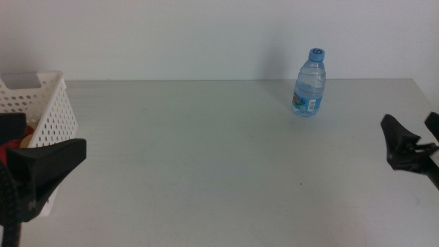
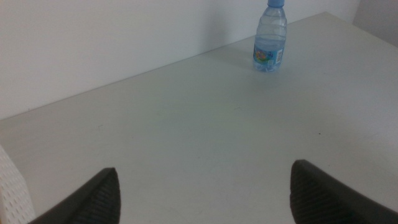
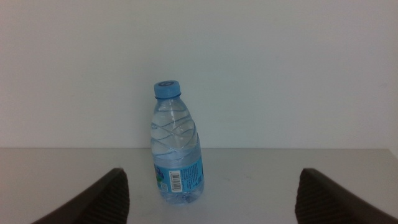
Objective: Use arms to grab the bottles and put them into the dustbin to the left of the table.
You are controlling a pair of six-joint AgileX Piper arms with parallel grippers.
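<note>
1. One clear bottle (image 1: 310, 83) with a blue cap stood upright near the far edge of the desk (image 1: 206, 158), right of the middle, with nothing touching it.
2. The dustbin (image 1: 48, 113) sat at the desk's left end, well apart from the bottle; something red and something yellowish showed inside it, too hidden to name.
3. The right gripper (image 1: 411, 140) hovered near the desk's right edge with its jaws spread and empty. In the right wrist view the bottle (image 3: 177, 143) sat between the jaws, but left of centre and some way ahead.
4. The left gripper (image 1: 38, 161) waited just beside the dustbin, jaws likewise released and holding nothing.
5. The step in hand appeared to be the right arm's reach. To do it well, it should centre the bottle between the jaws, go in level at label height, and close only once both jaws flank the body; a brush on the cap could tip it.
</note>
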